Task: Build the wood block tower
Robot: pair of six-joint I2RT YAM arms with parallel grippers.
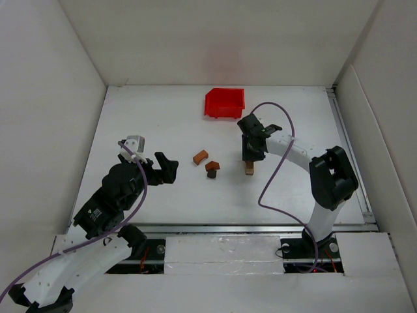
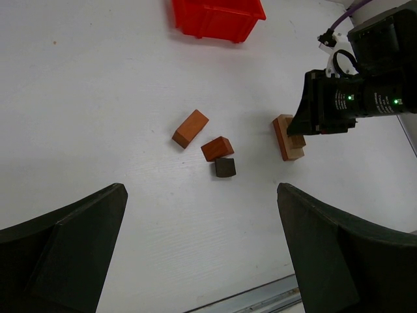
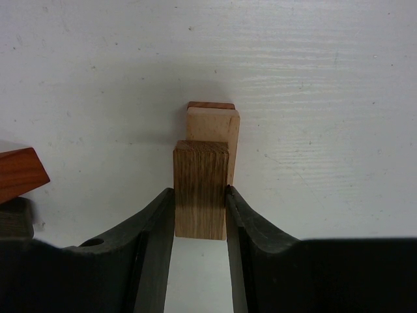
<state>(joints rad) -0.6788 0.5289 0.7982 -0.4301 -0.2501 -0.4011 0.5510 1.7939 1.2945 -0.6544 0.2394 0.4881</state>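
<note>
My right gripper (image 3: 200,195) is shut on a brown wooden block (image 3: 201,189). The block sits on top of a light tan block (image 3: 218,127), and a reddish-brown block (image 3: 210,105) shows beneath that. In the top view this stack (image 1: 249,168) stands right of centre, under the right gripper (image 1: 251,155). Three loose blocks lie to its left: an orange-brown one (image 2: 190,128), a reddish-brown one with a peaked end (image 2: 217,149) and a small dark one (image 2: 225,167). My left gripper (image 2: 201,189) is open and empty, near-left of the loose blocks (image 1: 212,168).
A red plastic bin (image 1: 225,103) stands at the back centre and also shows in the left wrist view (image 2: 218,16). White walls enclose the table on the left, back and right. A purple cable (image 1: 273,163) loops over the right arm.
</note>
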